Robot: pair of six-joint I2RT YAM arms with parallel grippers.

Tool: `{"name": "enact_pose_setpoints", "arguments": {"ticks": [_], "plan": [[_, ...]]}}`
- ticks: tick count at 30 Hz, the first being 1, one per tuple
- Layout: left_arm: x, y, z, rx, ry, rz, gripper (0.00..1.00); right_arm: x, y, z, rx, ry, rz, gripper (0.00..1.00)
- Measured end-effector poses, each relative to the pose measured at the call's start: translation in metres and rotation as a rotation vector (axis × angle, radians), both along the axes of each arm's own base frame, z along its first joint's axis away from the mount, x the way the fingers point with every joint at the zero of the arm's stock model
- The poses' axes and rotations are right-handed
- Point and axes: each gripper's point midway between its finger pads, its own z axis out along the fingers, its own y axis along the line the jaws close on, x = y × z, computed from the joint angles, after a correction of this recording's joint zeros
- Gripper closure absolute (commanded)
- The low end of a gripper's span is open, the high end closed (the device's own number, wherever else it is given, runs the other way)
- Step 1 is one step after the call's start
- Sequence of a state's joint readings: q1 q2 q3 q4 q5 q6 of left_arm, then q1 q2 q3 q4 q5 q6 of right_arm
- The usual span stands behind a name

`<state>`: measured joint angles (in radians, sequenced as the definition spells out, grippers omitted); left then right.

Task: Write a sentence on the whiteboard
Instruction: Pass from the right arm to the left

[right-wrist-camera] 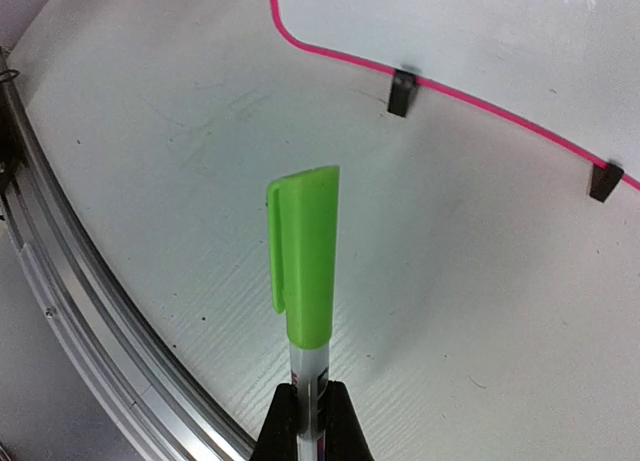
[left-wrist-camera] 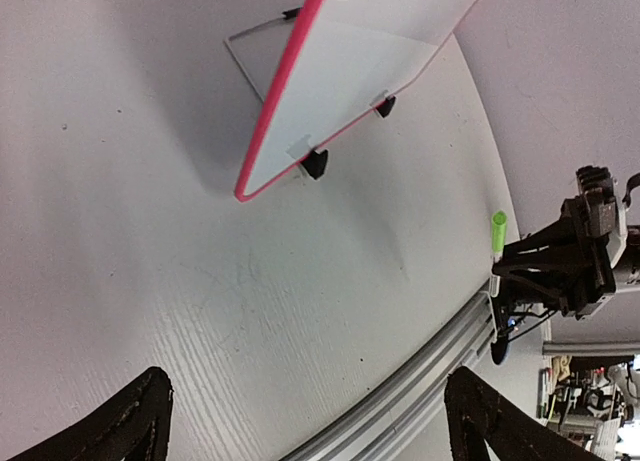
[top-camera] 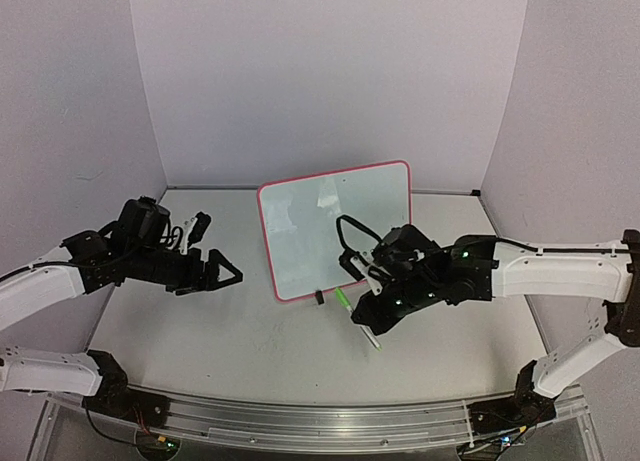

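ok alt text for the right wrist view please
The right gripper is shut on a green-capped marker, pointing toward the pink-rimmed whiteboard, which stands on two black clip feet on a white table.

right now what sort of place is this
Most likely a robot lab test cell: a plain white table boxed in by blank pale walls, a metal rail along its near edge carrying the left arm and right arm, and a small pink-rimmed whiteboard with a green-capped marker as props.

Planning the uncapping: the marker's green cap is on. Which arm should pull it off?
Likely left. The left gripper is open and empty; the right gripper is shut on the marker, green cap sticking out free.
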<state>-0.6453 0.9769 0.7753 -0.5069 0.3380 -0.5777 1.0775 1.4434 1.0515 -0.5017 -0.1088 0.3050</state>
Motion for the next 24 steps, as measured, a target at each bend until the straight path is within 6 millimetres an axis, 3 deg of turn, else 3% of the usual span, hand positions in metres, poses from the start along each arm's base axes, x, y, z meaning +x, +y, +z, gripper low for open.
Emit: {"name": "enact_pose_setpoints", "arguments": {"ticks": [6,11,16,24], "plan": [[-0.033,-0.043,0.008,-0.063,-0.001,-0.164,0.07,-0.012,0.042,0.023,0.055,-0.036,0.109,1.0],[-0.051,-0.083,0.002,-0.109,0.029,-0.269,0.18,-0.025,0.069,0.026,0.061,-0.052,0.184,1.0],[-0.052,-0.107,-0.001,-0.163,0.051,-0.303,0.36,-0.036,0.078,0.033,0.075,-0.062,0.226,1.0],[-0.05,-0.122,0.008,-0.237,0.055,-0.326,0.63,-0.037,0.081,0.036,0.082,-0.072,0.238,1.0]]}}
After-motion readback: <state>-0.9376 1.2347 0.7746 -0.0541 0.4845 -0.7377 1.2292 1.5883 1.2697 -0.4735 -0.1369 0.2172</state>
